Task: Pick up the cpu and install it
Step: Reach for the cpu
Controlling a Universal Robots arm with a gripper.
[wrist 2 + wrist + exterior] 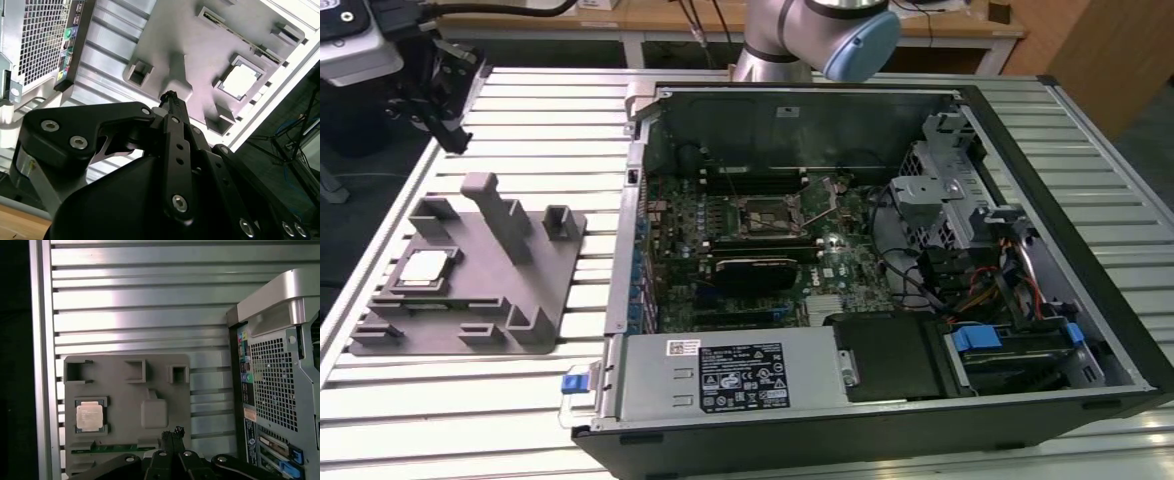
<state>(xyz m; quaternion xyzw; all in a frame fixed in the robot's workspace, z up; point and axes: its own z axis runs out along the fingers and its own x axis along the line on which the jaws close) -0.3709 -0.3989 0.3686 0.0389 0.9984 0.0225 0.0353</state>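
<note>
The cpu is a small silvery square chip lying flat in a recess of a grey holder block on the slatted table, at the exterior view's left. Both wrist views show it too, as the cpu and the cpu. My gripper hangs in the air above the table, over the block and well apart from the chip. Its black fingertips are pressed together with nothing between them, and the gripper looks the same from the other wrist camera.
An open computer case lies to the exterior view's right of the block, with the motherboard's silvery socket frame in its middle. The block carries an upright post and small brackets. The case's rear panel borders the block.
</note>
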